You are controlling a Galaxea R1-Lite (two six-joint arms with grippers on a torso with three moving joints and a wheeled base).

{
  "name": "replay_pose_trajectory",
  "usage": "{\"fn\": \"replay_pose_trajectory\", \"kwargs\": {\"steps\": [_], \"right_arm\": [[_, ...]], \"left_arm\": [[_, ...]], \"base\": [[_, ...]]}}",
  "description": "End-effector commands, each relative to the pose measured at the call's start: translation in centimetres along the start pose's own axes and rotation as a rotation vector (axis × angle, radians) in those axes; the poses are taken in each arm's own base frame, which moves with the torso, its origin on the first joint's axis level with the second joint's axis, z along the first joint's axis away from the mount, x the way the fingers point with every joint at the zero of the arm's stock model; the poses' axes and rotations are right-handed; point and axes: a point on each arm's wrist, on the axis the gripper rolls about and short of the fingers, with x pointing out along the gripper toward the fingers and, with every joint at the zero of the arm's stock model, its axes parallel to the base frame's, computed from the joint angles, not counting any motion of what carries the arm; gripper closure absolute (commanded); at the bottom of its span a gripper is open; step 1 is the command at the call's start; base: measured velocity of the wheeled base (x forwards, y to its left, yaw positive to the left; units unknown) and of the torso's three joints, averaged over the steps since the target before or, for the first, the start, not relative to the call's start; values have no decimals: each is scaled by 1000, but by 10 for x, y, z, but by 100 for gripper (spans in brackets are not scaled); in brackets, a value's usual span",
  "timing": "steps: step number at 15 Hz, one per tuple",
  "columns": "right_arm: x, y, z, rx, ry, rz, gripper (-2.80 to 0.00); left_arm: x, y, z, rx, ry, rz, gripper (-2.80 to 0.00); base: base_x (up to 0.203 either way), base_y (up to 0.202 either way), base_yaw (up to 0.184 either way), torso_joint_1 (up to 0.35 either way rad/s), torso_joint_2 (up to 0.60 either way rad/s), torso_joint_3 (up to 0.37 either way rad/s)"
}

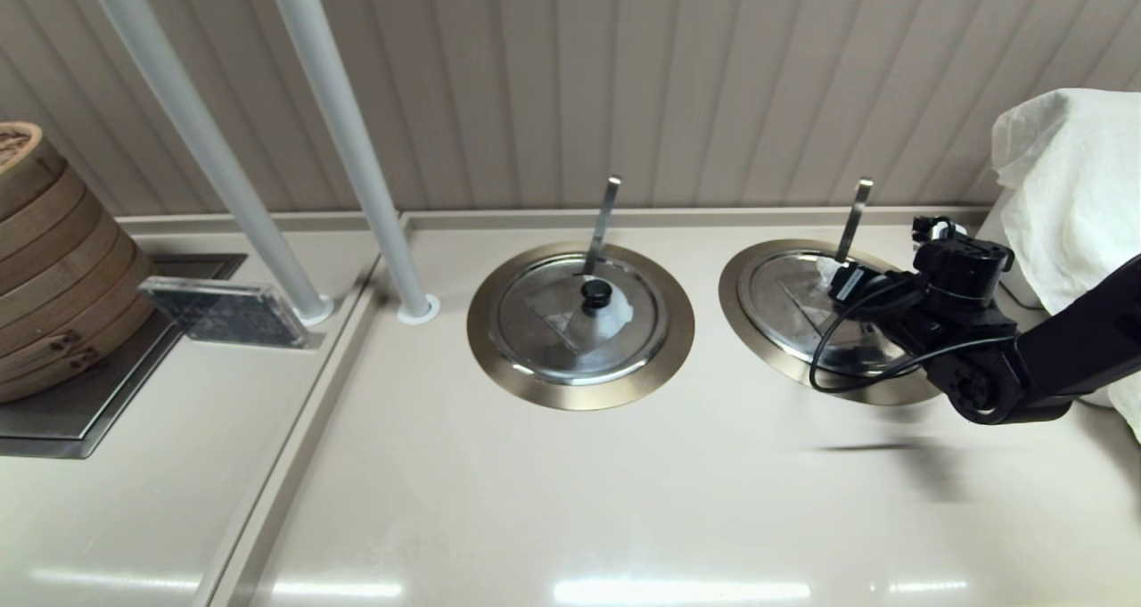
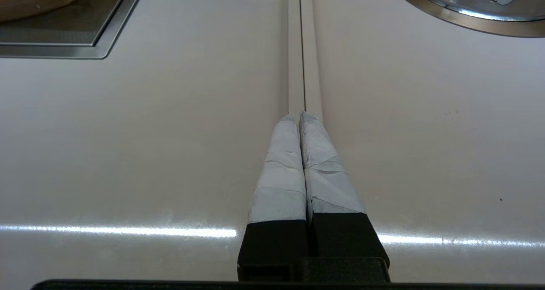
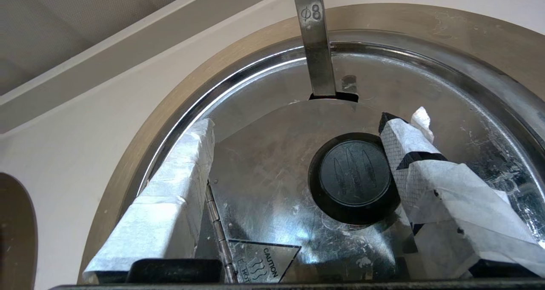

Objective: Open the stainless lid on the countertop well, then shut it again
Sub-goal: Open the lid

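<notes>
The round shiny stainless lid (image 1: 824, 308) lies flat and closed in the right-hand countertop well, whose wide brushed bronze-tinted steel flange (image 1: 744, 308) sits flush in the pale beige countertop (image 1: 570, 491). A thin steel ladle handle (image 1: 854, 217) rises through a notch at the lid's far edge. The right gripper (image 3: 298, 153) hangs low over this lid, its arm reaching in from the right. Its tape-wrapped fingers (image 3: 183, 188) are spread wide apart, straddling the wedge-shaped hinged flap (image 3: 264, 175). The small black round knob (image 3: 354, 175) stands between them, just beside the one finger and well apart from the other; whether that nearer finger touches the knob cannot be told.

To the left, a twin steel lid (image 1: 579, 317) with its own black knob and a whitish patch covers a second ringed well. The left gripper (image 2: 301, 117) is parked low over the near left part of the countertop, its taped fingers pressed together with nothing between them. A stack of bamboo steamer baskets (image 1: 53, 268) stands at the far left, two grey poles (image 1: 348, 135) rise from the countertop, and a white crumpled cloth (image 1: 1070, 188) lies at the far right.
</notes>
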Motion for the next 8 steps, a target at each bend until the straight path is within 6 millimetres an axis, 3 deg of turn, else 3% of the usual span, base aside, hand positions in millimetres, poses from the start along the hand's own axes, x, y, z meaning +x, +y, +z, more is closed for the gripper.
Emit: {"fn": "replay_pose_trajectory", "kwargs": {"steps": [1, 8], "right_arm": [[-1, 1, 3, 2, -12, 3, -280], [13, -19, -3, 2, 8, 5, -280]], "left_arm": [[0, 0, 0, -1, 0, 0, 0], [0, 0, 0, -1, 0, 2, 0]], "base": [[0, 0, 0, 0, 0, 0], [0, 0, 0, 0, 0, 0]]}}
